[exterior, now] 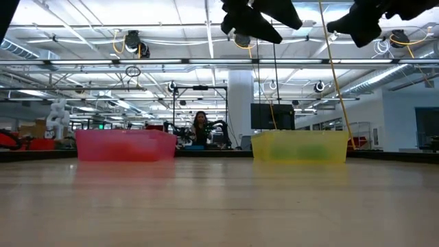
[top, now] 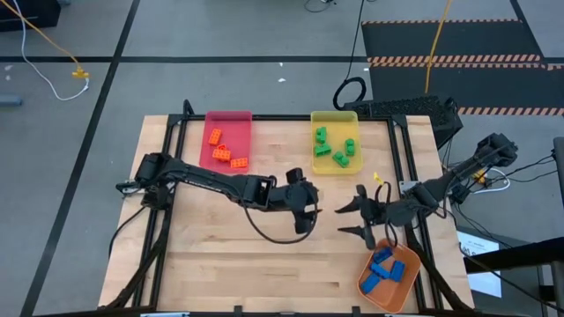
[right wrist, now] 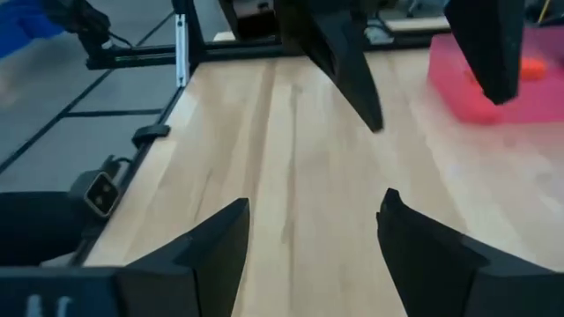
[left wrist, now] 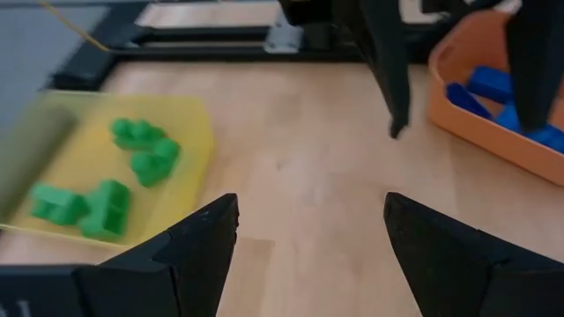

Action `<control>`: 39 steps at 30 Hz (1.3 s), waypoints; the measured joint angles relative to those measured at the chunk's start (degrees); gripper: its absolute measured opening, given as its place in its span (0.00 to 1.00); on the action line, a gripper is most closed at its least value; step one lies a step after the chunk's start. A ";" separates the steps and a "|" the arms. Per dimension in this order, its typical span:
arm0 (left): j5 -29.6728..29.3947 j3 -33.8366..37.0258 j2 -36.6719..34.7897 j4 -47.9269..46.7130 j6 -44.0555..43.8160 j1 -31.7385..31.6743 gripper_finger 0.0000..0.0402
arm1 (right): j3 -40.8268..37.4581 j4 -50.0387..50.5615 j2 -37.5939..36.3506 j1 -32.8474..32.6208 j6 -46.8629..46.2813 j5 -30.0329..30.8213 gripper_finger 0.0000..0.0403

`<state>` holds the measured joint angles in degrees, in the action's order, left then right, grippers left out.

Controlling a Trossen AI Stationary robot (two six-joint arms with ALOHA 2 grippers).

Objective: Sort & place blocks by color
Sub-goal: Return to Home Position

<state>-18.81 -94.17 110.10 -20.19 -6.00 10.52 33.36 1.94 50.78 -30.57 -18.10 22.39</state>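
Observation:
Orange blocks (top: 220,148) lie in the pink tray (top: 227,119) at the table's far side. Green blocks (top: 335,146) lie in the yellow tray (top: 335,167) beside it, also visible in the left wrist view (left wrist: 106,189). Blue blocks (top: 385,267) lie in the orange tray (top: 405,286) at the near right, seen too in the left wrist view (left wrist: 493,92). My left gripper (top: 315,201) hovers open over the table's middle, holding nothing. My right gripper (top: 348,218) hovers open just right of it, facing it, also empty.
Bare wood lies between and in front of the two grippers (top: 264,264). A black frame (top: 401,150) runs along the table's edges. Cables lie on the floor beyond the table. A person (exterior: 200,127) sits far off in the room behind.

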 joint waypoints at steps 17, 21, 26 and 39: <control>-8.20 23.49 -17.27 15.82 -2.69 3.54 0.70 | -18.77 -32.97 2.54 1.25 4.48 1.66 0.53; -8.09 38.40 -24.94 36.54 -3.36 3.82 0.70 | -20.31 -37.67 1.86 3.49 5.94 1.64 0.53; -8.07 52.01 -27.86 53.99 -6.24 2.74 0.70 | -18.65 -37.52 2.63 6.42 7.25 1.59 0.53; 1.45 56.58 -28.13 57.34 -8.49 1.38 0.70 | -15.50 -37.20 5.37 8.92 11.32 1.03 0.53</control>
<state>-17.36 -37.59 81.97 37.15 -14.50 11.91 17.86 -35.26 56.15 -21.65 -6.78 23.42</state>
